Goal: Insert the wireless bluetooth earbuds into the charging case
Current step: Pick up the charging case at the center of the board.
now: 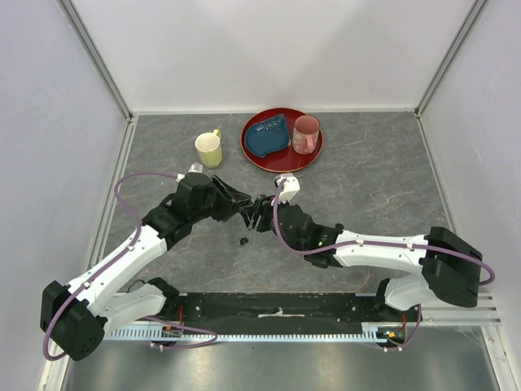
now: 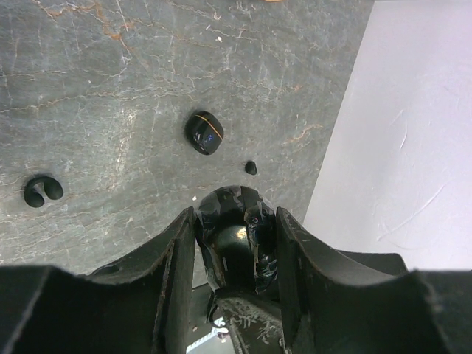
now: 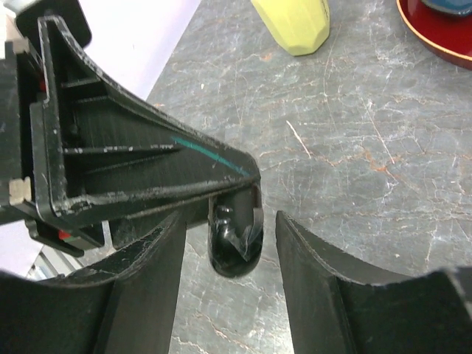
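The left fingers [image 2: 173, 258] were clamped on a glossy black charging case [image 2: 234, 247], holding it above the grey surface [image 1: 366, 195] near the middle, between the two arms. The right fingers [image 3: 317, 265] stood apart, one on each flank of that same case, with a gap showing on both sides. Nothing could be seen between them except the case and the tip of the left arm's finger. From the right wrist view the case looked open at its near end, with a hollow inside, though whether an earbud sat in it could not be told.

One earbud [image 2: 43, 190], a small black hooked piece, lay loose on the surface, well apart from the held case. A second case [image 2: 204, 133], oval with a thin orange line, lay on the surface too. A tiny black bit [image 2: 251, 167] lay near it, too small to tell whether it was an earbud. Further back stood a yellow mug [image 1: 209, 150] and a red tray [image 1: 281, 165] carrying a blue thing [image 1: 269, 137] and a pink mug [image 1: 306, 134].

Judged from this, the task was under way but far from done. The case was held up ready, while at least one earbud was yet to be picked up and seated. The right fingers seemed placed to work on the case, not to carry an earbud.
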Tool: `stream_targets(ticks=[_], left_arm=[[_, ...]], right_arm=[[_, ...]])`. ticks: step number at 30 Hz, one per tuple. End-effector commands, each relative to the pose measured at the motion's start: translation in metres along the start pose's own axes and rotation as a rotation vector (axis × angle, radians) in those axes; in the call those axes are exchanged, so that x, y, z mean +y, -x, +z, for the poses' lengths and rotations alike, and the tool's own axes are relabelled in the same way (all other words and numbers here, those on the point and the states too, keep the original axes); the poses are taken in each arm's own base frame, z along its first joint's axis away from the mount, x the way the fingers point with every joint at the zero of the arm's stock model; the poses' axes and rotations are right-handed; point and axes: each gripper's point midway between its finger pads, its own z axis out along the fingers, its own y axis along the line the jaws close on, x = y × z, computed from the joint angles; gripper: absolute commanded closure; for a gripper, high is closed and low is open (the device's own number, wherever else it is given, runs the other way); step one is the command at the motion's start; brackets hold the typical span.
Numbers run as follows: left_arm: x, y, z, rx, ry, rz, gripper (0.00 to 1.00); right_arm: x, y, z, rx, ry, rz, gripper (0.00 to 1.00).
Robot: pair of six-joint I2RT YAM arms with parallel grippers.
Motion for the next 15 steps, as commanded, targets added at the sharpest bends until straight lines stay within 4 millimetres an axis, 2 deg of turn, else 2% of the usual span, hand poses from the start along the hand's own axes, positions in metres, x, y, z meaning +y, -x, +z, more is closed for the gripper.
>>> stream_targets(ticks=[1, 7, 15], left_arm=[[-0.018, -0.002, -0.002, 0.012, -0.062, -0.033, 0.98], [-0.02, -0.002, -0.002, 0.013, -0.071, -0.034, 0.98], [-0.019, -0.001, -0.001, 0.011, -0.068, -0.041, 0.98]], right_arm=[[0.016, 0.026, 0.003, -0.071, 0.062, 0.064, 0.43], [0.013, 0.018, 0.008, -0.029, 0.068, 0.09, 0.48], [0.011, 0.014, 0.005, -0.006, 0.067, 0.092, 0.47]])
